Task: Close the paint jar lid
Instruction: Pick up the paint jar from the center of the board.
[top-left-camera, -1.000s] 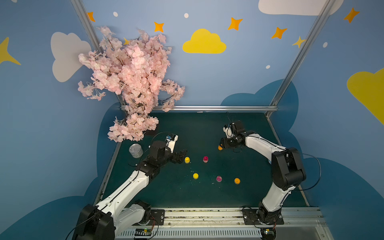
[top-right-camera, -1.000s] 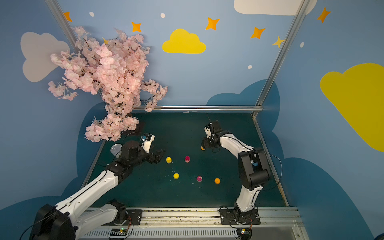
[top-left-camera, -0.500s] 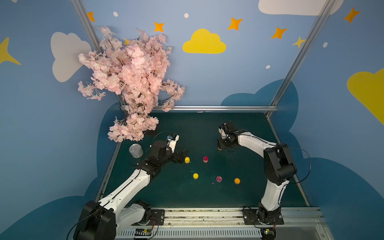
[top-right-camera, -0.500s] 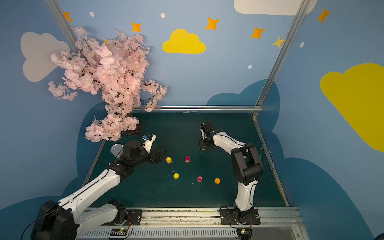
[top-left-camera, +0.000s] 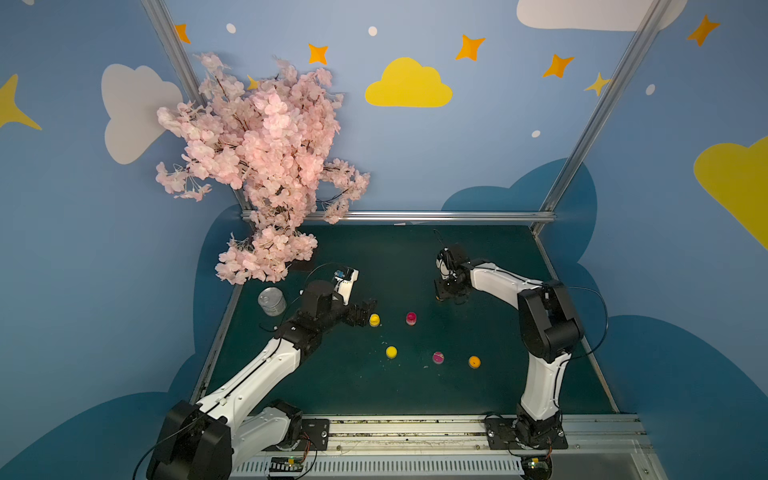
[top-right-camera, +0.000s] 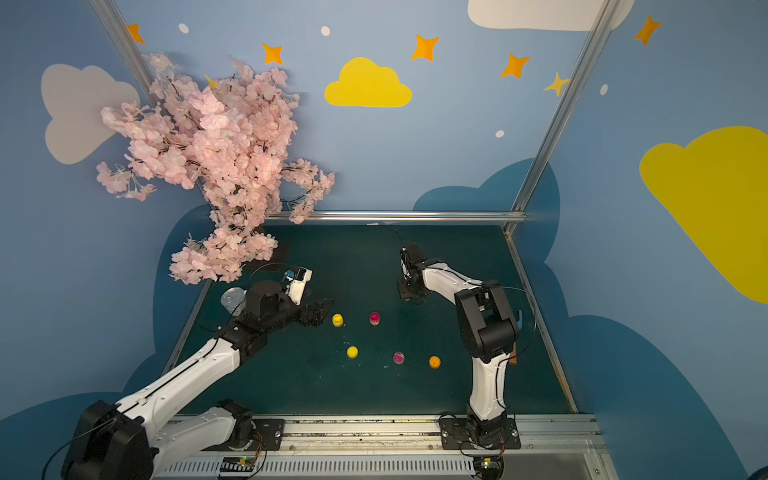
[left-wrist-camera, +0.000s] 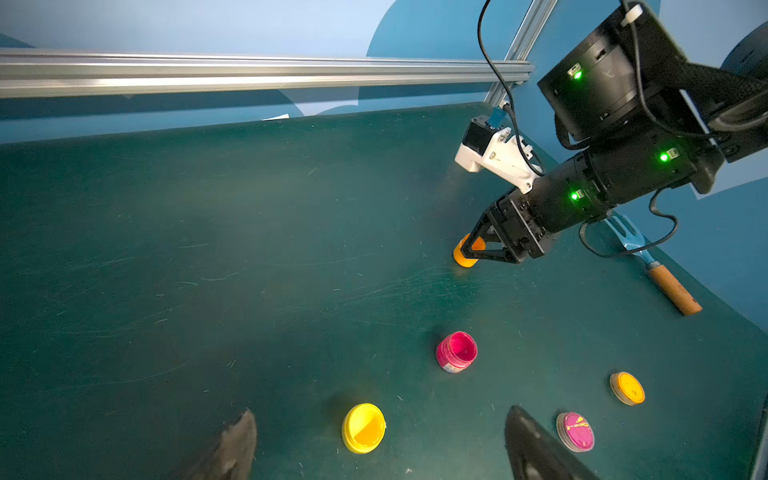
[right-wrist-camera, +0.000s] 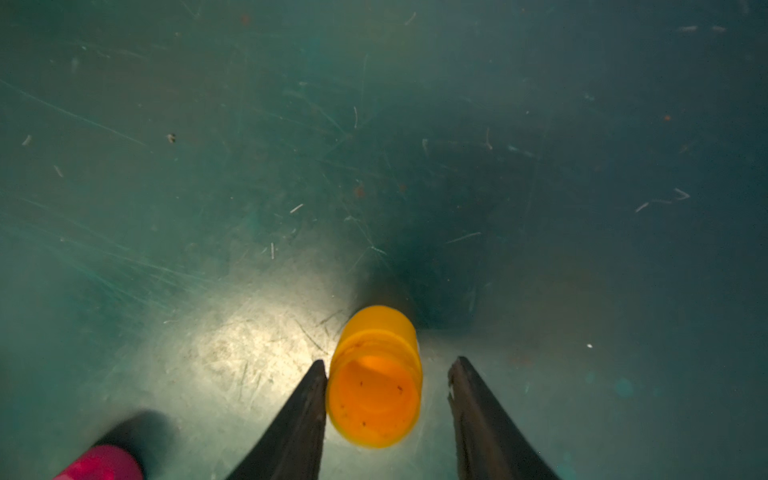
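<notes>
Orange jar (right-wrist-camera: 374, 399) stands open on the green mat (top-left-camera: 332, 386), toward the far side, and looks upright in the left wrist view. Nearest the arm bases, three loose lids lie flat in a row in a top view: yellow lid (top-left-camera: 391, 352), pink lid (top-left-camera: 438, 357) and orange lid (top-left-camera: 474, 361), which matches the jar and lies well apart from it. Farther back stand the yellow jar (top-left-camera: 374, 319) and the pink jar (top-left-camera: 411, 318), both uncapped. The left gripper (top-left-camera: 368, 312) is spread wide just beside the yellow jar and holds nothing. Farthest, the right gripper (right-wrist-camera: 388, 368) reaches down over the orange jar with its jaws parted around it. One finger (right-wrist-camera: 307, 399) touches the wall while the other finger (right-wrist-camera: 478, 407) stands clear with a gap, so there is no grip yet. The jar looks like a small plastic pot: probably light, stiff enough for a firm pinch, and smooth-walled, so it may slide or tip under a one-sided push. With paint inside and no cap, it should stay level. The best hold seems to be across the round side wall, below the neck, leaving the mouth free for the lid. The lid is thin and flat, so it is likely best pinched across its edge.
</notes>
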